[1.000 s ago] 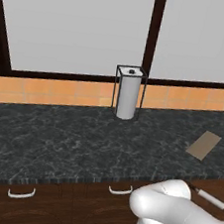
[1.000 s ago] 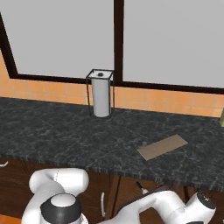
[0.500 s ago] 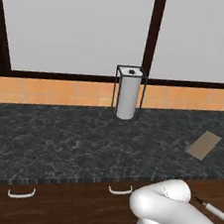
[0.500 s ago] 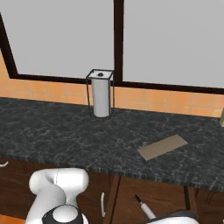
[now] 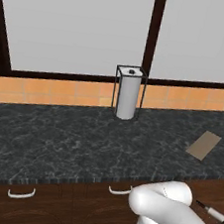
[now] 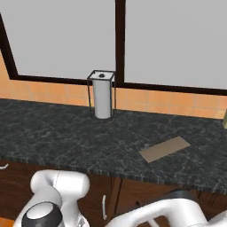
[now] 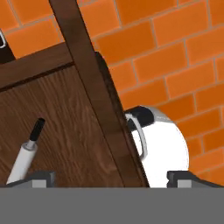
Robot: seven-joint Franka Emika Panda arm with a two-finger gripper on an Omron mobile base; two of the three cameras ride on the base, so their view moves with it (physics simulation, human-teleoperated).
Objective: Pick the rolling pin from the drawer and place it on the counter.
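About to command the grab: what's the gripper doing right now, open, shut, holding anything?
Gripper: open, jaws wide apart, holding nothing; the slim white-grey rolling pin with a dark handle tip lies untouched on the brown wooden drawer floor.

Paper towel roll (image 5: 128,93) and tan board (image 5: 204,144) on counter (image 5: 69,146).

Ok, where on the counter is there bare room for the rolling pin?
The black marble-veined counter lies bare left of the white paper towel roll in its wire holder, and between it and the flat tan board. Only the roll's spot and the right end are occupied.
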